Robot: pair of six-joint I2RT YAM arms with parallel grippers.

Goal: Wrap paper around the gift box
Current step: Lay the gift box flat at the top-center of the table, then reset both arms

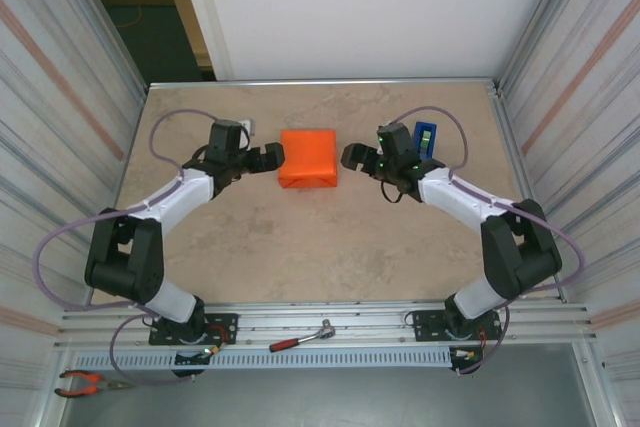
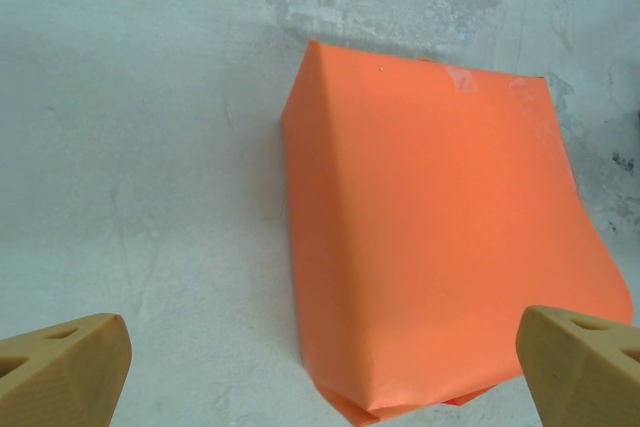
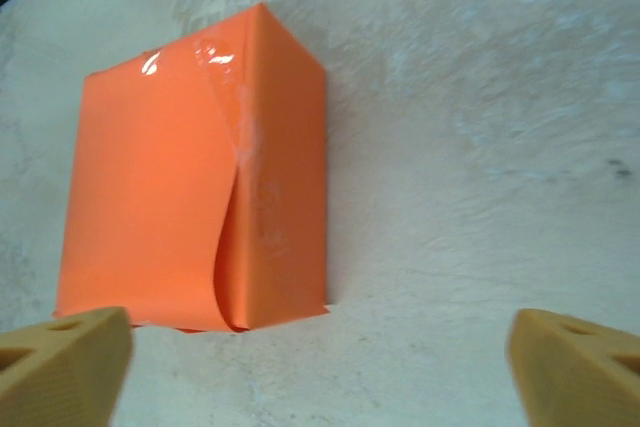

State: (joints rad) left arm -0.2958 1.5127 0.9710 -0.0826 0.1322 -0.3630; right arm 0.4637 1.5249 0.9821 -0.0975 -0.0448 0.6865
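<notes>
**Either side of the orange parcel: both grippers open, nothing held**

On the beige marbled tabletop [image 1: 300,247] sits the bright orange thin paper [image 1: 308,158], folded tight into a low squarish parcel. The gift box is fully covered by it, so its pattern is hidden. The parcel sits flat.

The left gripper [image 1: 270,155] is just left of the parcel with its jaws wide apart, close to the parcel's left edge; contact can't be told. In the left wrist view its tan fingertips [image 2: 65,367] stand well apart and the parcel lies ahead of them.

The right gripper [image 1: 352,156] is just right of the parcel, jaws also spread wide, with a small gap to the paper. The right wrist view shows a glossy clear tape strip [image 3: 235,97] along the parcel's top seam, and a paper flap edge [image 3: 222,247] bowing slightly loose below it.

A narrow blue tape dispenser [image 1: 425,137] stands right of the parcel, beyond the right gripper. A red-handled ratchet tool [image 1: 300,337] lies well nearer than the parcel, on the metal rail.
</notes>
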